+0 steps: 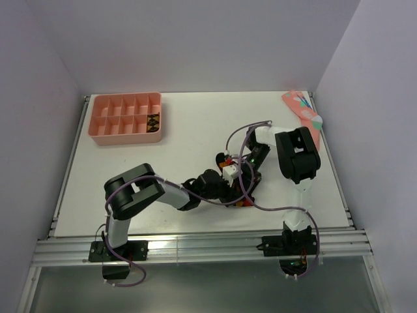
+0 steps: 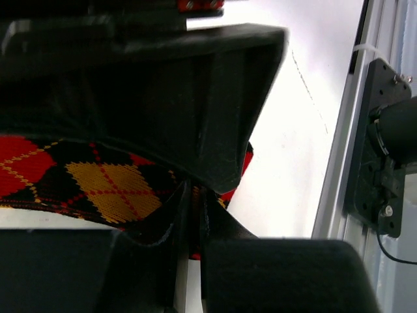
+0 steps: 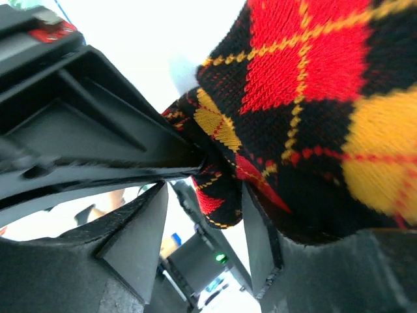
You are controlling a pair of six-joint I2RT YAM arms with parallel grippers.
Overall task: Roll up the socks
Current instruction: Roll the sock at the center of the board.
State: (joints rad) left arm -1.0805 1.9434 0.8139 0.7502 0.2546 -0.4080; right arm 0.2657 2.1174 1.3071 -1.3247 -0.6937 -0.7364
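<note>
A dark argyle sock with red and orange diamonds (image 3: 313,85) is held up between my two grippers near the table's middle front; a red bit of it shows in the top view (image 1: 243,203). My left gripper (image 2: 190,215) is shut on the sock's edge (image 2: 111,186), its jaws almost touching. My right gripper (image 3: 202,241) has its jaws apart, with a fold of the sock hanging between them against the right finger (image 3: 260,241). The two grippers meet in the top view, the left (image 1: 220,184) beside the right (image 1: 238,171). The other argyle sock (image 1: 153,122) lies in the pink tray.
The pink divided tray (image 1: 124,138) stands at the back left. A pink sock with teal and white marks (image 1: 303,112) lies at the back right corner. The table's metal front rail (image 2: 339,169) is some way in front of my left gripper.
</note>
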